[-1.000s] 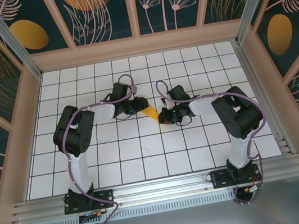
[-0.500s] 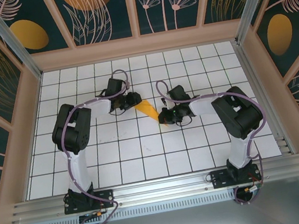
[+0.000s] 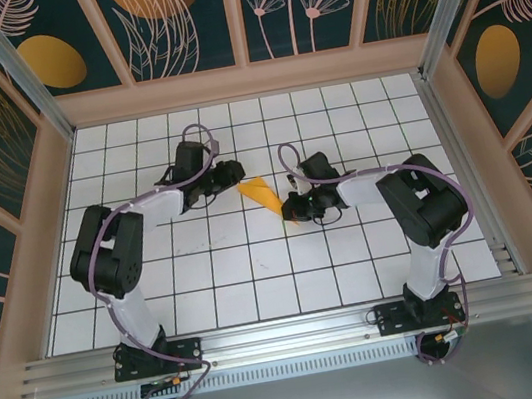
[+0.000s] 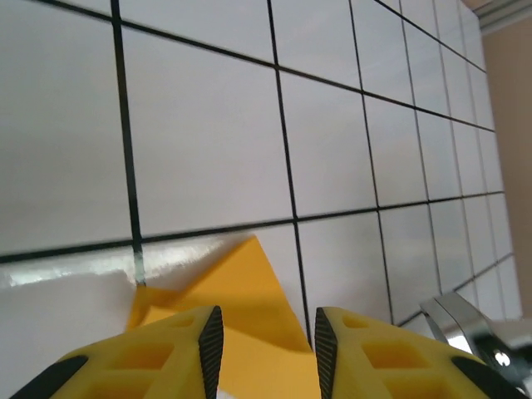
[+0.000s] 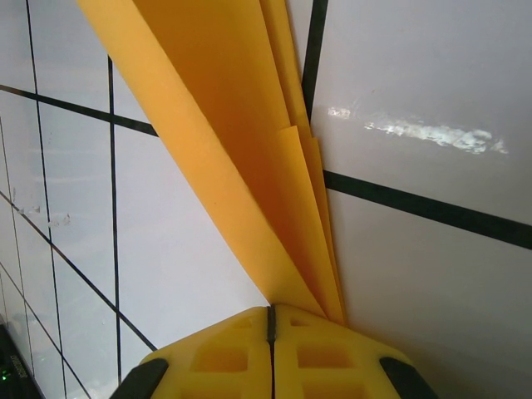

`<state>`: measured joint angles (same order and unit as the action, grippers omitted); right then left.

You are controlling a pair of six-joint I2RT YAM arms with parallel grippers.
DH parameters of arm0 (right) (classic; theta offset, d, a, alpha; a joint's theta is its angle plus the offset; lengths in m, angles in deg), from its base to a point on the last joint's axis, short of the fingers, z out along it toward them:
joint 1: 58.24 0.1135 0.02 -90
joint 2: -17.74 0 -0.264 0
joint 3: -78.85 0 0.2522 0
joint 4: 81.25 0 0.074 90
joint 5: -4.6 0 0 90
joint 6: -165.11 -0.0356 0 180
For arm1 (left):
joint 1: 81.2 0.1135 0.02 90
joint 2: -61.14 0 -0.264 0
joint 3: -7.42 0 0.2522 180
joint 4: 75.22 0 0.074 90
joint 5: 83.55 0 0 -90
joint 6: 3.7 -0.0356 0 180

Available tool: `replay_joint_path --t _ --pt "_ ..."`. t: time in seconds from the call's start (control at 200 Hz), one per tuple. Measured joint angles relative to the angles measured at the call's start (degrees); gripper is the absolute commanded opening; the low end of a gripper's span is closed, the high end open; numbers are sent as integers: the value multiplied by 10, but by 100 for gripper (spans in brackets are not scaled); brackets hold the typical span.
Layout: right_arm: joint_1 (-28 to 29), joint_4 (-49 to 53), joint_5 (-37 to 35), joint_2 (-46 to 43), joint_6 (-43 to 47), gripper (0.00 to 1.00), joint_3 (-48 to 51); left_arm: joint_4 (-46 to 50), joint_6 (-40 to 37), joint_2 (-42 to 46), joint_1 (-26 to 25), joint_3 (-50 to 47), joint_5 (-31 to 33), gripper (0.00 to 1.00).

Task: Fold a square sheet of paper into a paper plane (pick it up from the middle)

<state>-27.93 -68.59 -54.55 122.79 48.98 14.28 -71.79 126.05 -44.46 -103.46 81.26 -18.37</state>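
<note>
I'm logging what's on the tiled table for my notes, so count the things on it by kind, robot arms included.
Robot arms: 2, the left arm and the right arm.
Orange-yellow paper plane: 1, held down under the right claw.
Total: 3.

Top view: paper plane (image 3: 261, 194) lies on tiled table (image 3: 259, 282) at frame ctr, running upper L to lower R. L gripper (image 3: 236, 173) sits just above-left of its upper end; R gripper (image 3: 292, 209) at its lower-R end, touching. L wrist view: paper plane (image 4: 241, 287) at btm ctr, beyond the gripper (image 4: 268, 332). R wrist view: it (image 5: 241, 150) runs from top L down to the gripper (image 5: 270, 320).
</note>
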Motion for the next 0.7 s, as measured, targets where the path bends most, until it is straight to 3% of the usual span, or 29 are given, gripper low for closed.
replay_joint_path --t 0.385,0.701 --pt "-2 -2 3 0 -7 2 1 -75 73 -5 -88 -56 -51 20" --pt "-2 -2 3 0 -13 1 1 -102 112 -59 -106 -57 -71 19"
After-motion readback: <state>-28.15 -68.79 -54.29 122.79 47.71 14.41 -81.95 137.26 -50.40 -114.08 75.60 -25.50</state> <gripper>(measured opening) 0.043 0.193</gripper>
